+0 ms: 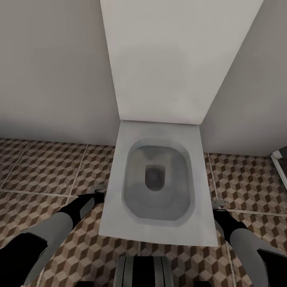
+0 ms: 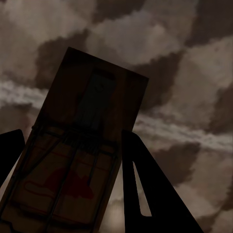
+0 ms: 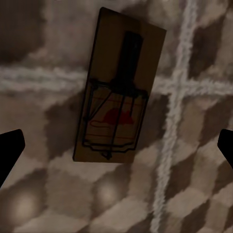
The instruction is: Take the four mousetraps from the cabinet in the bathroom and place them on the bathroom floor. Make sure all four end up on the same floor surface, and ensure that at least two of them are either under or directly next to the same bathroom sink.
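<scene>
— where are the mousetraps?
— one mousetrap (image 2: 73, 155) sits clamped in the left gripper (image 2: 73, 184). another (image 3: 119, 92) lies on the bathroom floor (image 3: 43, 194), at twelve o'clock beyond the spread-wide right gripper (image 3: 116, 150).

matt wooden mousetraps (image 3: 119, 87), dark wire; smooth glossy toilet (image 1: 157, 187).

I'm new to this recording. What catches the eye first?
A white toilet, lid up against the wall, sits dead centre in the head view on the cube-patterned floor. Each wrist view shows a mousetrap: one between the left end effector's fingers, another lying flat on the tiles beyond the right end effector's spread fingertips.
</scene>
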